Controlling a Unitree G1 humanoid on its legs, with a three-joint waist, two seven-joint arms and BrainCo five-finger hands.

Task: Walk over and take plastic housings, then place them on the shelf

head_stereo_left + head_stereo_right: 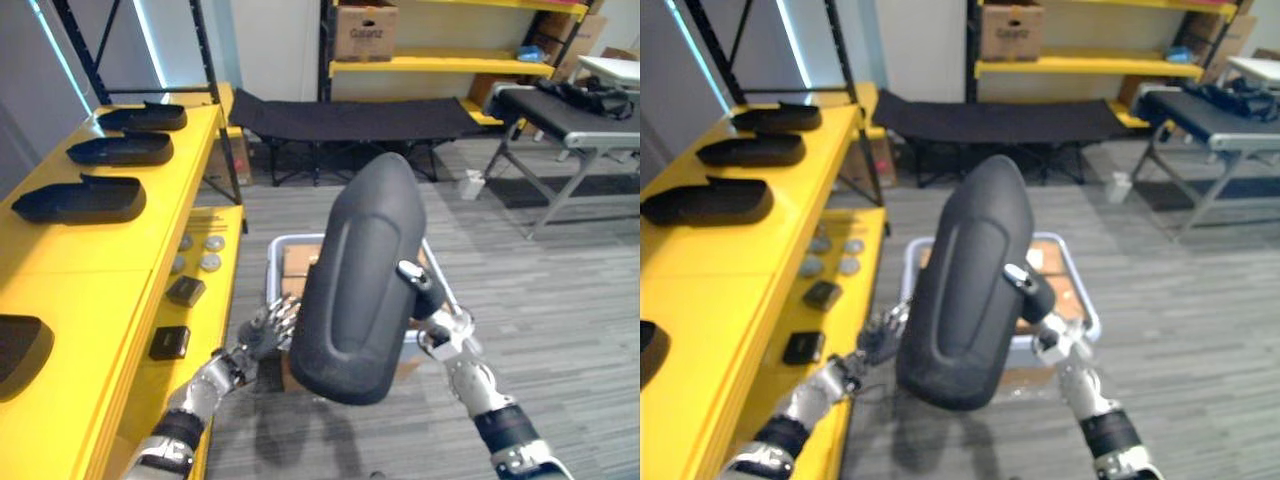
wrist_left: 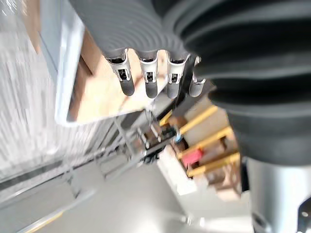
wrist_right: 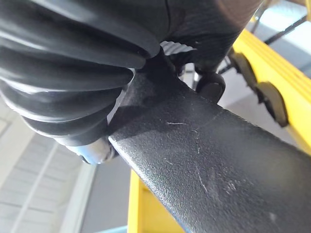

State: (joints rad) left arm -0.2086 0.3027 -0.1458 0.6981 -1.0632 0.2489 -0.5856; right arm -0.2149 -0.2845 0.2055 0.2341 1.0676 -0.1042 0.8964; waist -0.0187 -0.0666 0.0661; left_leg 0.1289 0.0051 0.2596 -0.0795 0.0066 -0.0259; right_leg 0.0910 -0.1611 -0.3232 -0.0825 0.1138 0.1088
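A large dark grey plastic housing (image 1: 360,280) stands upright in the air in front of me, between my two hands. My right hand (image 1: 425,300) grips its right edge, thumb on the front and fingers behind; the right wrist view has the housing's rough surface (image 3: 218,160) running right past the thumb. My left hand (image 1: 268,325) moves free beside the lower left edge with nearly straight fingers (image 2: 148,82). The yellow shelf (image 1: 130,230) runs along my left, with several more black housings (image 1: 80,200) lying on its top level.
A white bin (image 1: 290,245) lined with cardboard stands on the floor just behind the held housing. Small black boxes (image 1: 185,291) and round discs lie on the shelf's lower level. A black cot (image 1: 350,118) stands farther back, a grey table (image 1: 570,110) at the right.
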